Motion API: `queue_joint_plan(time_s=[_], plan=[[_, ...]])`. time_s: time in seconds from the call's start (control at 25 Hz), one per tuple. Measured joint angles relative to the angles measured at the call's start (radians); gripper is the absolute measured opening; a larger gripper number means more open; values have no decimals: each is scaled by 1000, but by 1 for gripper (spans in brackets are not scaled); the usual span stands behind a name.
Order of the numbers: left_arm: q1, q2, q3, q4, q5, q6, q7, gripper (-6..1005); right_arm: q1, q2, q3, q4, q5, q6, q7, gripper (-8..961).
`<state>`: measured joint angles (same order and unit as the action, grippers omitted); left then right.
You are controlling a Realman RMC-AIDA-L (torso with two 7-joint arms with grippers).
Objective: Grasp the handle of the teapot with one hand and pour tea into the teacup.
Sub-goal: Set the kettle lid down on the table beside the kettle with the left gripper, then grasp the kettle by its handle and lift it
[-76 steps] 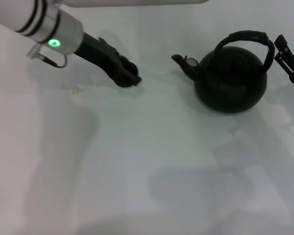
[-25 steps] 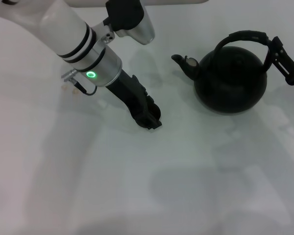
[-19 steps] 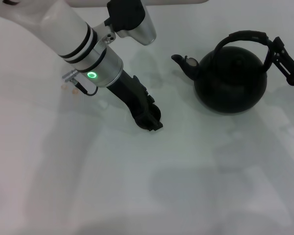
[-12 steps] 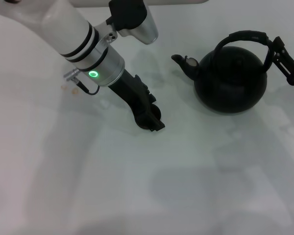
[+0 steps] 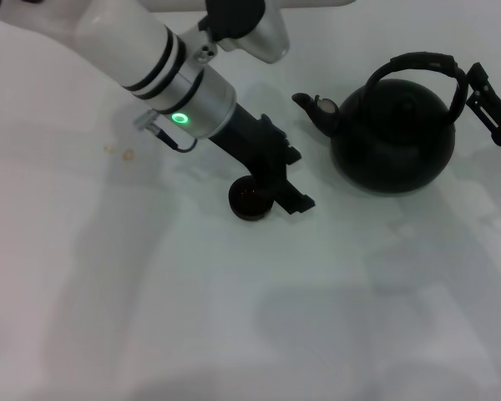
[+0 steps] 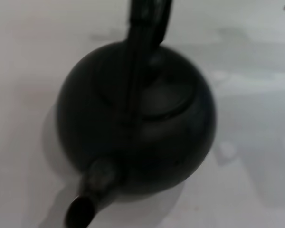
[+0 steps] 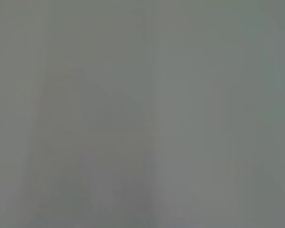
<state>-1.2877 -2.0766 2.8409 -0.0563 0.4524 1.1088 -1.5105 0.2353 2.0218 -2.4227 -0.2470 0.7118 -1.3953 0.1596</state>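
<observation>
The black teapot (image 5: 392, 138) stands at the back right, its spout (image 5: 311, 106) pointing left and its arched handle (image 5: 422, 63) upright. It fills the left wrist view (image 6: 137, 123), with the handle (image 6: 141, 57) running over its lid. The small dark teacup (image 5: 250, 200) sits on the table left of the teapot. My left gripper (image 5: 288, 185) is open, slightly raised, its fingers just right of the cup and not holding it. My right gripper (image 5: 484, 96) is open beside the right end of the handle, not closed on it. No tea shows.
The white table (image 5: 234, 317) carries a few small brownish specks (image 5: 119, 151) at the left. The right wrist view shows only flat grey.
My left gripper has let go of the teacup and moved to the right; the cup now shows on the table. The teapot and the right gripper have stayed put.
</observation>
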Motion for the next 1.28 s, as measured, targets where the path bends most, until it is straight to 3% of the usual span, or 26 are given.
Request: queue_joint_plan(time_s=[0.32,0.52,0.84,1.28], plan=[[-7,4,-12,76,-7,5,50,843,0,0,3,4,0,1,0,885],[7,2,-40,89,-80,10,150,838,1,0,5,6,5,2,0,885],[90,4,-49,90,-198,78,309,835,-2,0,8,-8,137,2,0,884],[225,5,-49,90,-342,166,516,834,7,0,8,-9,151,10,2,884]])
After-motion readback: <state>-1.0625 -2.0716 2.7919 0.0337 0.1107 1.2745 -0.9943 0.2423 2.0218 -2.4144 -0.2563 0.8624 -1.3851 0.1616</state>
